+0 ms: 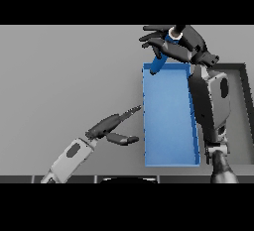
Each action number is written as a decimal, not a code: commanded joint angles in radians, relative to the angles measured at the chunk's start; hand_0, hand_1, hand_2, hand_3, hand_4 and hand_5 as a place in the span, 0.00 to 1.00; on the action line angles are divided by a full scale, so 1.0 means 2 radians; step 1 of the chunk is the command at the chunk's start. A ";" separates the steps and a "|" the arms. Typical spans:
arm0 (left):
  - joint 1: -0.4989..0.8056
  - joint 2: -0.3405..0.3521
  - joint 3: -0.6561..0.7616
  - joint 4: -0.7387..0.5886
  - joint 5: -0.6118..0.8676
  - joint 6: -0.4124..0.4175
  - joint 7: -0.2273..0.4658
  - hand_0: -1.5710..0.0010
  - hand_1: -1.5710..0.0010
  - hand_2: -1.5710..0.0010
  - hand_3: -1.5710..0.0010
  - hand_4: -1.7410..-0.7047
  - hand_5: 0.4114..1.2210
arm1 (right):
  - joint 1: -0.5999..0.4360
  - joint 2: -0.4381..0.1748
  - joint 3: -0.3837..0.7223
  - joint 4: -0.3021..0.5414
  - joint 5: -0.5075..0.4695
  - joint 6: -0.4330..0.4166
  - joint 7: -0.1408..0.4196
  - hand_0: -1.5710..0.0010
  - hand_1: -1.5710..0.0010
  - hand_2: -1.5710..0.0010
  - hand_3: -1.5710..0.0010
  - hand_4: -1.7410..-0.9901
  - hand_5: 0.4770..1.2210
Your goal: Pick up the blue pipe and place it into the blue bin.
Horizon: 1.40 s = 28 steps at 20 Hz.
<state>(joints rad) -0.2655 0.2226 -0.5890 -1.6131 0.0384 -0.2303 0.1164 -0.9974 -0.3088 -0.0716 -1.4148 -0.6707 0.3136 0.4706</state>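
One left hand (111,126) is seen nearest, idle above the counter (64,76), fingers relaxed apart. Beyond, over the blue bin's (168,121) far edge, the blue pipe (159,60) is clamped in the right hand (173,44); it is best released once brought inward.

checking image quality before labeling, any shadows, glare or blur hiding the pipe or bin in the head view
Head view: even, flat light, no glare. The blue pipe is partly hidden by the right hand curled round it, not by shadow. The blue bin reads clearly, its right wall covered by the right arm. Left hand shows plainly.
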 commanded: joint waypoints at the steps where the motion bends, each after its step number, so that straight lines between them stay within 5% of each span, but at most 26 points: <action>1: 0.002 0.000 -0.003 -0.004 -0.005 0.003 -0.002 1.00 1.00 1.00 1.00 0.88 0.07 | 0.005 -0.005 -0.006 0.018 0.006 0.004 0.003 0.00 0.00 0.00 0.00 0.32 1.00; 5: 0.005 0.009 0.002 -0.001 -0.008 0.003 -0.005 1.00 1.00 1.00 1.00 0.88 0.06 | 0.043 -0.016 -0.032 0.078 0.039 0.000 0.010 0.00 0.00 0.00 0.00 0.32 1.00; 14: 0.009 0.011 -0.003 -0.012 -0.009 0.001 -0.007 1.00 1.00 1.00 1.00 0.88 0.07 | 0.187 -0.011 -0.010 0.073 0.097 -0.065 0.070 0.00 0.00 0.00 0.00 0.32 1.00; 16: 0.008 0.011 -0.001 -0.010 -0.009 0.002 -0.005 1.00 1.00 1.00 1.00 0.88 0.07 | 0.209 -0.023 0.016 0.078 0.099 -0.072 0.070 0.00 0.00 0.00 0.31 0.21 1.00; 17: 0.012 0.010 -0.004 -0.015 -0.008 0.002 -0.006 1.00 1.00 1.00 1.00 0.88 0.07 | 0.223 -0.035 0.034 0.076 0.096 -0.069 0.070 0.00 0.00 0.00 0.25 0.23 1.00; 20: 0.006 0.010 0.000 -0.017 -0.003 0.001 0.006 1.00 1.00 1.00 1.00 0.88 0.08 | 0.242 -0.056 0.095 0.085 0.082 -0.096 0.070 0.00 0.00 0.00 0.56 0.12 0.98; 22: 0.009 0.008 -0.003 -0.013 -0.010 0.005 0.004 1.00 1.00 1.00 1.00 0.88 0.08 | 0.247 -0.082 0.150 0.102 0.050 -0.128 0.070 0.00 0.00 0.00 0.36 0.21 0.97; 23: 0.014 0.005 -0.008 -0.016 -0.012 0.006 0.002 1.00 1.00 1.00 1.00 0.88 0.08 | 0.240 -0.100 0.182 0.114 0.011 -0.154 0.068 0.07 0.12 0.15 0.49 0.28 0.96; 25: 0.009 0.002 -0.007 -0.012 -0.012 0.007 0.003 1.00 1.00 1.00 1.00 0.88 0.08 | 0.227 -0.134 0.248 0.131 -0.071 -0.178 0.070 0.40 0.44 0.46 0.67 0.45 0.92; 28: 0.010 0.007 -0.006 -0.008 -0.014 0.005 -0.001 1.00 1.00 1.00 1.00 0.88 0.08 | 0.205 -0.173 0.318 0.125 -0.129 -0.181 0.069 0.69 0.71 0.72 0.83 0.63 0.89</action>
<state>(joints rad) -0.2451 0.2360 -0.6013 -1.6284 0.0112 -0.2210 0.1148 -0.5872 -0.6543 0.5641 -1.1663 -0.9277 -0.0430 0.6097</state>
